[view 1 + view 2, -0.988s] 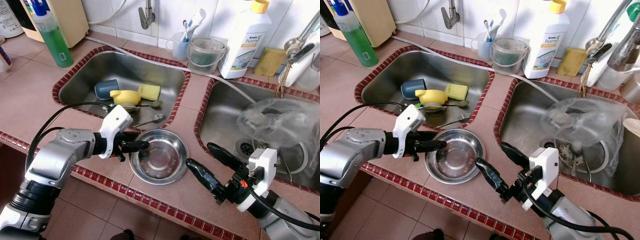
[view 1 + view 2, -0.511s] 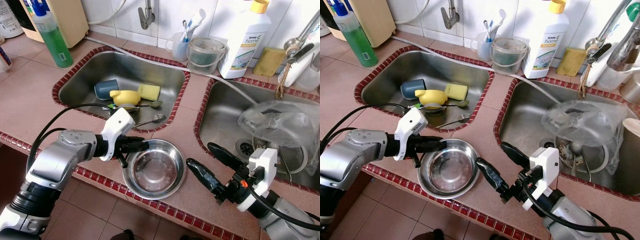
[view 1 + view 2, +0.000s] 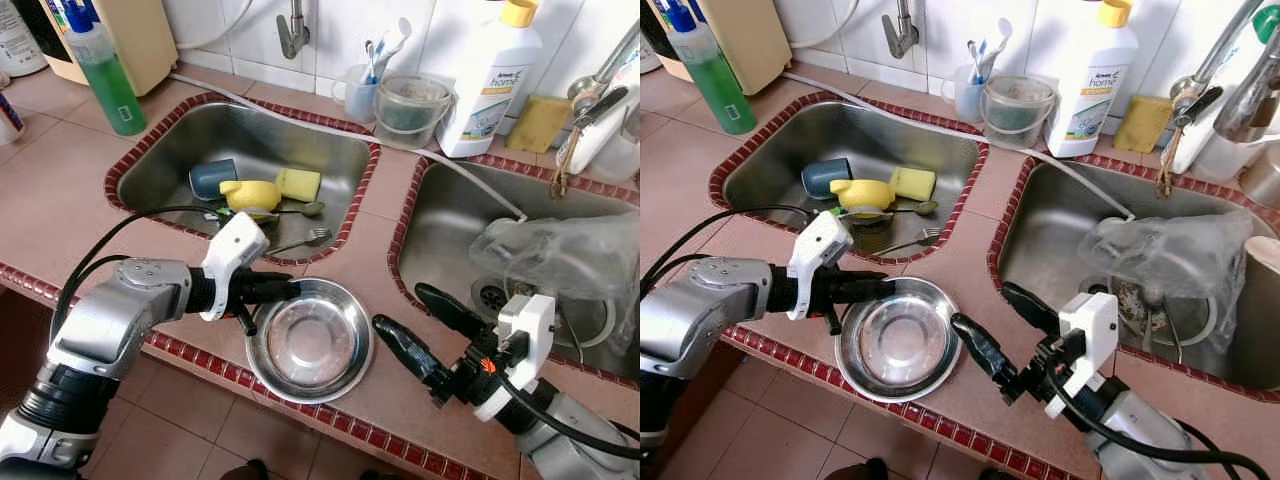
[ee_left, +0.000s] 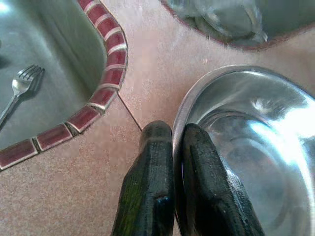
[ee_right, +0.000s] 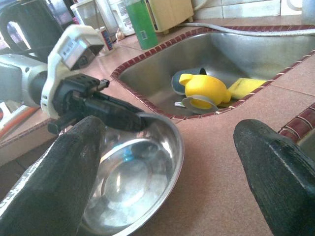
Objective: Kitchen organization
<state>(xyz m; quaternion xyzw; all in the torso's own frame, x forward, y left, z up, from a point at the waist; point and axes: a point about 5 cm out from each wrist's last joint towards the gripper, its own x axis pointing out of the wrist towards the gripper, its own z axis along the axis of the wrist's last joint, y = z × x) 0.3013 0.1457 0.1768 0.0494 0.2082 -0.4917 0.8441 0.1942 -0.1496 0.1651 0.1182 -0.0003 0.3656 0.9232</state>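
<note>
Steel bowl (image 3: 309, 340) on tiled counter just in front of left sink (image 3: 160, 165), L gripper (image 4: 172, 142) pinching bowl's rim, R gripper (image 3: 412, 322) fingers spread wide, hovering just beside bowl, away from L gripper.

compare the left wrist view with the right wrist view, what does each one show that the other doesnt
Left wrist view alone: a fork lying in the sink, and the left gripper's fingers pinching the steel bowl's rim.

Right wrist view alone: a yellow cup, a blue cup, a yellow sponge, a green bottle, and the right gripper open.

Both: the steel bowl on the counter by the red-tiled sink edge.
</note>
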